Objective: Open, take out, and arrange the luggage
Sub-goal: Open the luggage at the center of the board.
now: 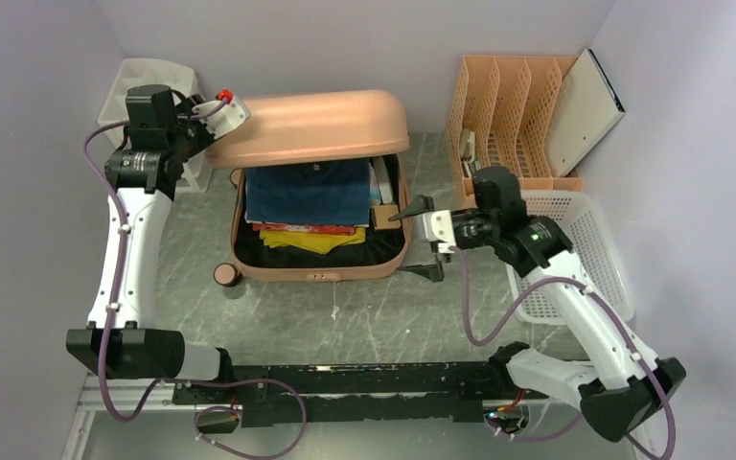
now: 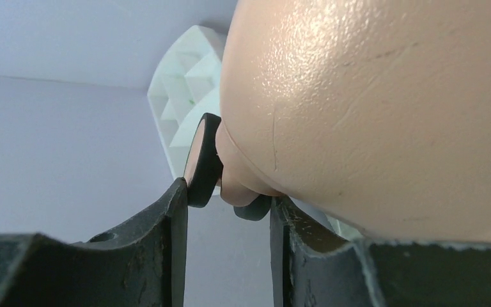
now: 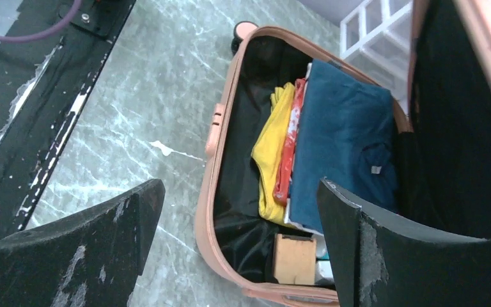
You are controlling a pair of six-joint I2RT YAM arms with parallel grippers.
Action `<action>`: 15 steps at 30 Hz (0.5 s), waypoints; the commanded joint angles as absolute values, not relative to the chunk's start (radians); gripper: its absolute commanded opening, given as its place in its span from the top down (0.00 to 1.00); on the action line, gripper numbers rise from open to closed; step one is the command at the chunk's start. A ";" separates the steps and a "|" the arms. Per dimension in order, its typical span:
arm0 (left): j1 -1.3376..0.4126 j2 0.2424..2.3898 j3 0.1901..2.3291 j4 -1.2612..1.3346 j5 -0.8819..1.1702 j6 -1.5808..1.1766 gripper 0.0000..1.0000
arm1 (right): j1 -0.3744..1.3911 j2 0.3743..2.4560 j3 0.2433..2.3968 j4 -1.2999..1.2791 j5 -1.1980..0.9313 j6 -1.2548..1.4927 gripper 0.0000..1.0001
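the luggage (image 1: 311, 125) lies mid-table, lid half raised over folded clothes (image 1: 309, 192). expect a stiff, slick shell, so hold it at the rim. left gripper (image 2: 228, 211) is clamped on a wheel (image 2: 199, 160). right gripper (image 3: 236, 188) is spread wide and empty.

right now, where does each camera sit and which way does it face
top external: above and behind the robot, looking down on the open luggage; left arm and right arm show.
left wrist: on the left arm, facing a luggage wheel; left gripper below.
right wrist: on the right arm, looking into the luggage; right gripper in front.
shared: top and right wrist see the blue garment.
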State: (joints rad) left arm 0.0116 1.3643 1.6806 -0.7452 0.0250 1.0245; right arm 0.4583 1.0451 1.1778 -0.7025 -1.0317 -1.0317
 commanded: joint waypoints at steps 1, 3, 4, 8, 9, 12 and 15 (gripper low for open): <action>0.029 1.365 1.703 -0.463 -0.099 0.803 0.93 | 0.548 1.116 1.222 -0.626 -0.888 -1.037 0.06; 0.029 1.370 1.699 -0.440 -0.101 0.779 0.93 | 0.601 1.163 1.239 -0.571 -0.803 -1.021 0.05; 0.029 1.371 1.695 -0.429 -0.099 0.765 0.93 | 0.622 1.190 1.249 -0.534 -0.761 -1.006 0.04; 0.029 1.394 1.693 -0.389 -0.122 0.732 0.90 | 0.661 1.312 1.327 -0.357 -0.597 -0.907 0.03; 0.029 1.399 1.694 -0.379 -0.132 0.724 0.89 | 0.661 1.335 1.357 -0.321 -0.570 -0.874 0.03; 0.029 1.404 1.688 -0.352 -0.141 0.705 0.80 | 0.664 1.387 1.411 -0.233 -0.510 -0.825 0.02; 0.029 1.402 1.687 -0.328 -0.135 0.676 0.70 | 0.663 1.441 1.469 -0.183 -0.447 -0.771 0.01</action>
State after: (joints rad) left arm 0.0265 1.4052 1.6718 -0.4583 -0.1028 0.7696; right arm 0.6617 1.4052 1.3579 -0.3836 -0.5877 -0.8734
